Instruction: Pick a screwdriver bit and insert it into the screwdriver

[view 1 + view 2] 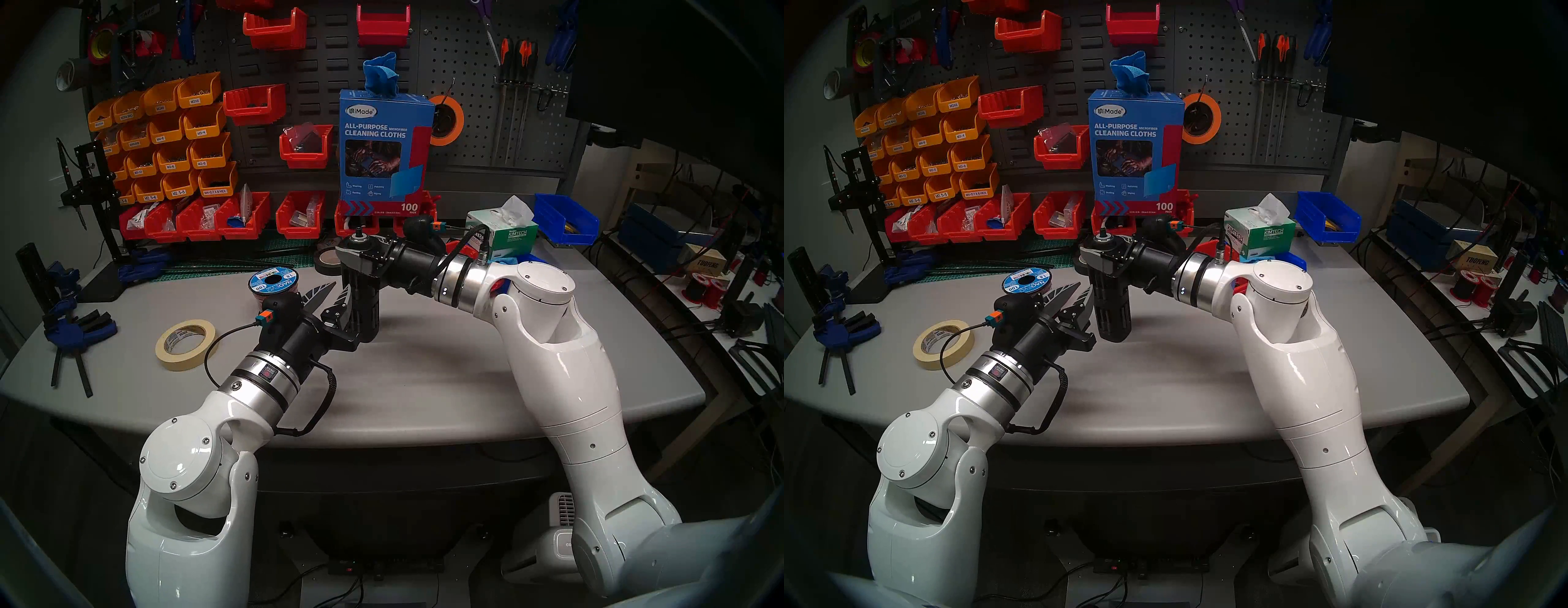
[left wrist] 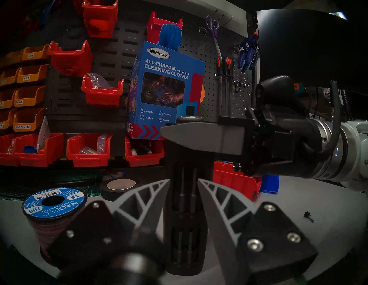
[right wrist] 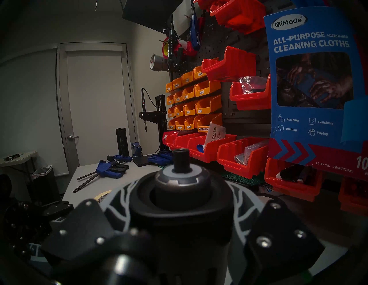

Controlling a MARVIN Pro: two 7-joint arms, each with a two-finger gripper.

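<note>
Two claws work on one screwdriver (image 1: pixel 362 297), which stands upright on the table (image 1: pixel 424 382), just right of the wire spool (image 1: pixel 273 285) in the head view. My right claw (image 1: pixel 354 259) is clenched round the screwdriver's top, its fingers wrapping the collar just under the silver ring, so the body is pinned and should not tip. My left claw (image 2: pixel 184 199) sits level at the screwdriver's lower half, its two ribbed fingers (image 2: pixel 217 201) standing either side of the slotted wall with a slim gap showing on each side; it grips nothing yet, as far as I can tell. Silver bits (image 2: pixel 188 191) show upright in the slots between my fingertips. I judge the screwdriver to be stiff, matte and fairly heavy for its size, not slippery, so the top hold should be firm enough. Bits look like the awkward part: thin, hard, smooth steel, light, and likely to slide or twist between wide pads. I would pinch one by its exposed shank, squarely, and draw it straight out of the slot rather than lever it sideways against the screwdriver.
</note>
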